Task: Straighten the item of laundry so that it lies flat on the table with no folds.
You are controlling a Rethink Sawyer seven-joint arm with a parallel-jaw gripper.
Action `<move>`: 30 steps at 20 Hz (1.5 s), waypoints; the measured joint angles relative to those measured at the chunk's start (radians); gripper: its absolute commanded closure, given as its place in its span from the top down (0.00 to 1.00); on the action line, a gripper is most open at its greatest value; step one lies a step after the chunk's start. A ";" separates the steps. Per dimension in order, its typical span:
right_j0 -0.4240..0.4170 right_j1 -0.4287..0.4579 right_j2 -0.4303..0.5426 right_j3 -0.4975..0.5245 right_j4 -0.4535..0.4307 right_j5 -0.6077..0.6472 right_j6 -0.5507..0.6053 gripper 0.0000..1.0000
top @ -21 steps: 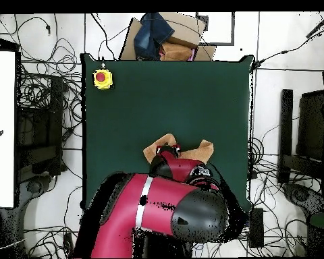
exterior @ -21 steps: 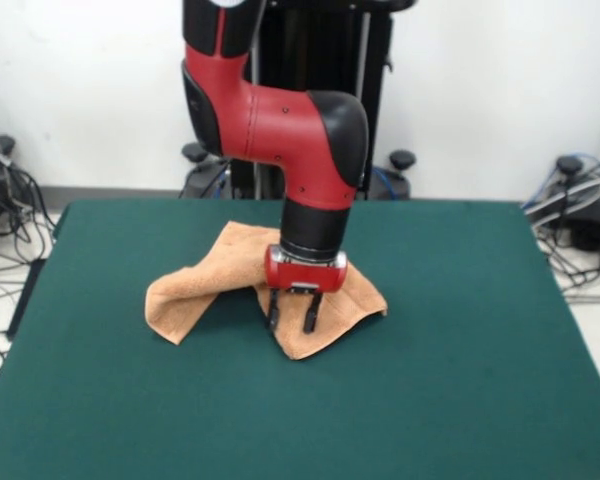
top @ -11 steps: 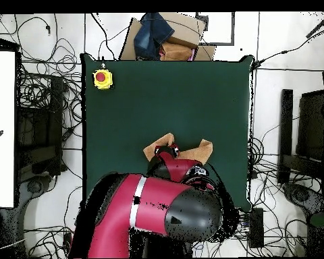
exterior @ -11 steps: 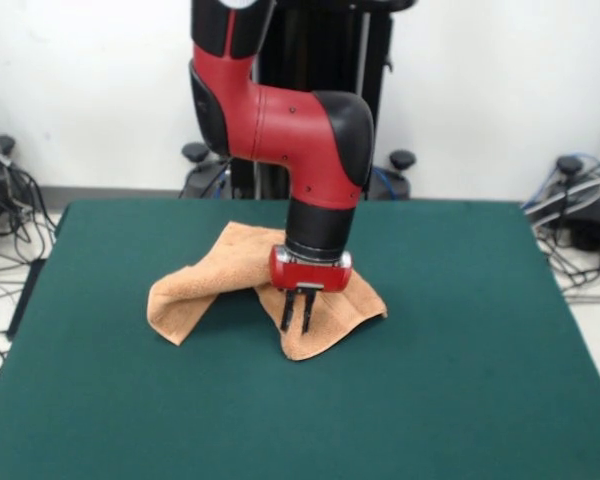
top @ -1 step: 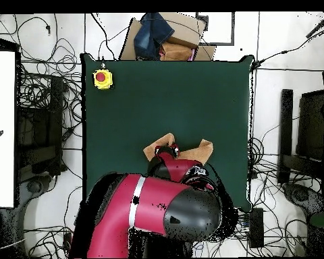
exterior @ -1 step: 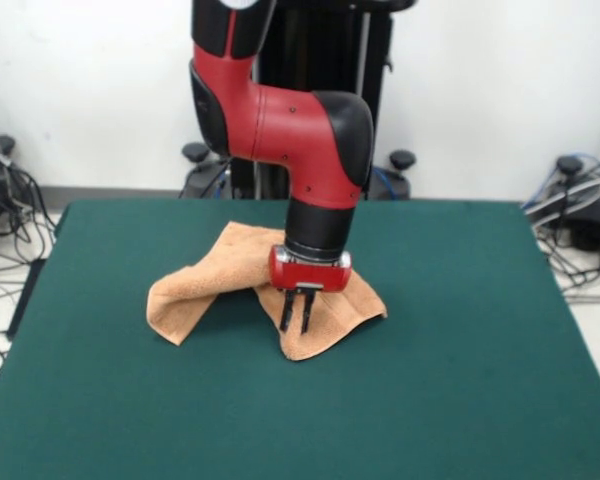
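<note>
The robot's red end effector (exterior @ -1 step: 299, 322) has its two fingers pinched nearly together on the near corner of the crumpled peach-orange terry towel (exterior @ -1 step: 195, 290), which sits bunched on the dark green felt desk (exterior @ -1 step: 450, 380), probably to pull that fold out flat.

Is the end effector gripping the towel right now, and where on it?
Yes: the end effector is shut on the towel, pinching a raised fold near its front corner.

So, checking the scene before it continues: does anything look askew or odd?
Only the towel: it lies crumpled on the table, folded over itself with a raised hump on one side. The gripper sits closed at its front fold.
</note>
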 measured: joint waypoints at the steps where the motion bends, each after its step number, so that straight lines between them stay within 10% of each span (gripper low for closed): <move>1: 0.000 0.000 0.000 0.000 0.000 0.000 0.000 0.00; 30: 0.107 -0.010 -0.014 -0.043 0.105 0.057 0.000 0.00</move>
